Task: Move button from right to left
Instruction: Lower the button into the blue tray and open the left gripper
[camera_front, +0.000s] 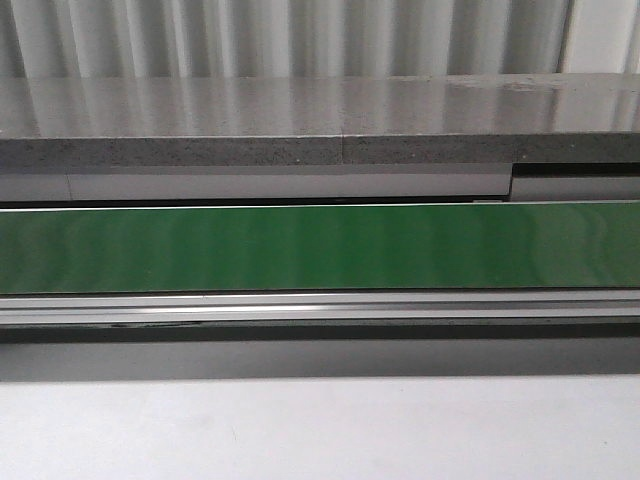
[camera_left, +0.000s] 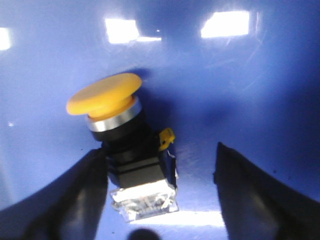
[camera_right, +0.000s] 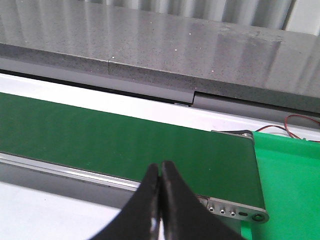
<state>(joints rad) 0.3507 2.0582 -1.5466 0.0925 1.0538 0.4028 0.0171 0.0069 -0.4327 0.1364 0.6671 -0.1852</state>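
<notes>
Over a glossy blue surface (camera_left: 240, 100), left wrist view: one push-button (camera_left: 127, 150), lying tilted. Yellow mushroom cap, metal ring, black body, clear pale base, small yellow tab at one side. This differs from a blue-faced block; no other button shows in any view.

Left hand (camera_left: 160, 200): fingers spread wide. One dark finger (camera_left: 75, 195) sits against the button's black body; the other finger (camera_left: 260, 195) stands well apart, with bare blue surface between it and the button. Whether the first finger truly touches cannot be told.

Right hand (camera_right: 160, 200): fingers pressed together, nothing between them, above the near edge of a green belt (camera_right: 125, 145). The belt's end with its metal frame (camera_right: 235, 210) lies just beside; a bright green panel (camera_right: 290, 190) adjoins it.

Front view: green belt (camera_front: 320, 247) spans the full width, grey stone ledge (camera_front: 320, 120) behind, pale desk (camera_front: 320, 430) in front. Neither hand shows here.
</notes>
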